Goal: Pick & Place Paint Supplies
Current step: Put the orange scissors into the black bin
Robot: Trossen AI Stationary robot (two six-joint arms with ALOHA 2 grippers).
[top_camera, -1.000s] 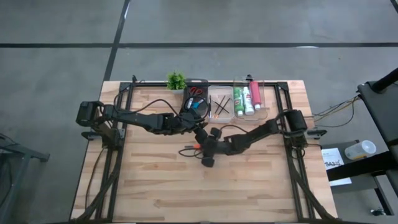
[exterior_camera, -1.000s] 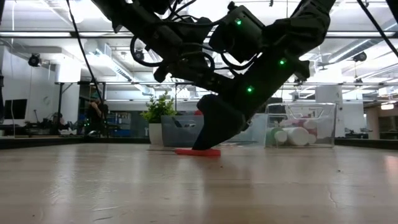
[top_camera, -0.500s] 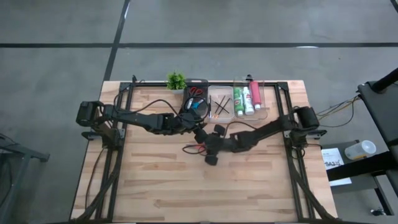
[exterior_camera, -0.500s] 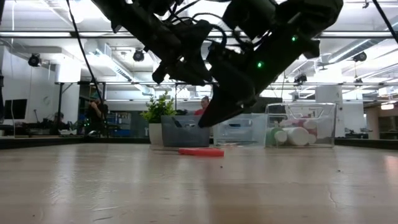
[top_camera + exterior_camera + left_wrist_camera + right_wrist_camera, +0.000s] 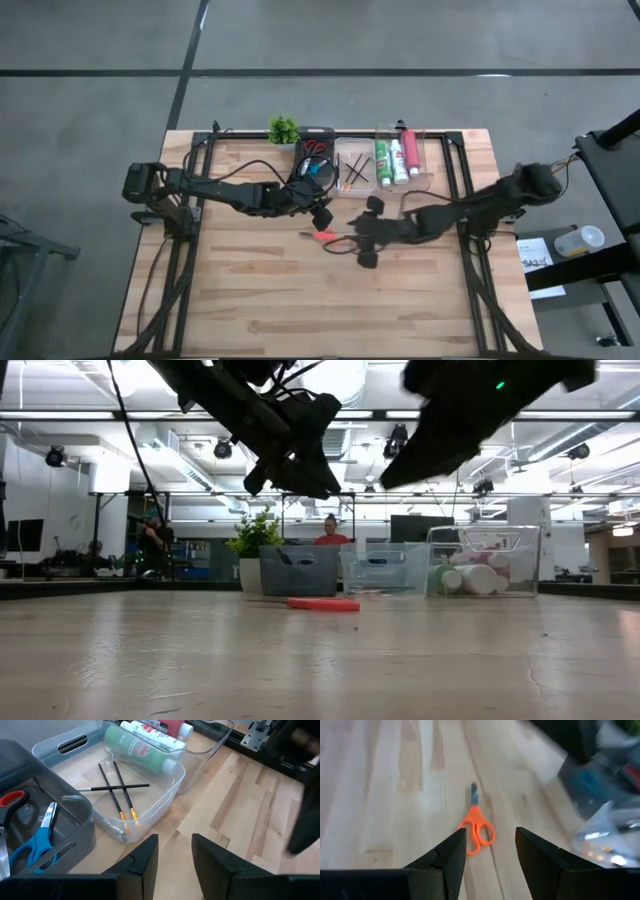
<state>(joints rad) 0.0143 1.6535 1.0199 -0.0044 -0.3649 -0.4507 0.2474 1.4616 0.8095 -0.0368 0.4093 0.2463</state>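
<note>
My right gripper [image 5: 490, 855] hangs above the table with its fingers parted and nothing between them. Just ahead of it the orange-handled scissors [image 5: 476, 827] lie flat on the wooden table [image 5: 250, 290], blades pointing away from the gripper; from above I see them [image 5: 322, 236] near the table's middle, apart from the fingers.

My left gripper [image 5: 175, 860] also stands released and empty, held over bare table just in front of the bins at the far edge. Beyond it I see the grey bin [image 5: 30, 820] holding blue-handled scissors [image 5: 35, 845] and a red-handled pair [image 5: 11, 799]. Beside it, the clear tray [image 5: 165, 800] carries three thin dark brushes [image 5: 117, 790], crossed. The next clear bin [image 5: 220, 735] holds the green tube [image 5: 135, 750], white tube [image 5: 150, 734] and pinkish-red tube [image 5: 175, 726]. A small potted plant [image 5: 284, 129] sits at the row's end.
</note>
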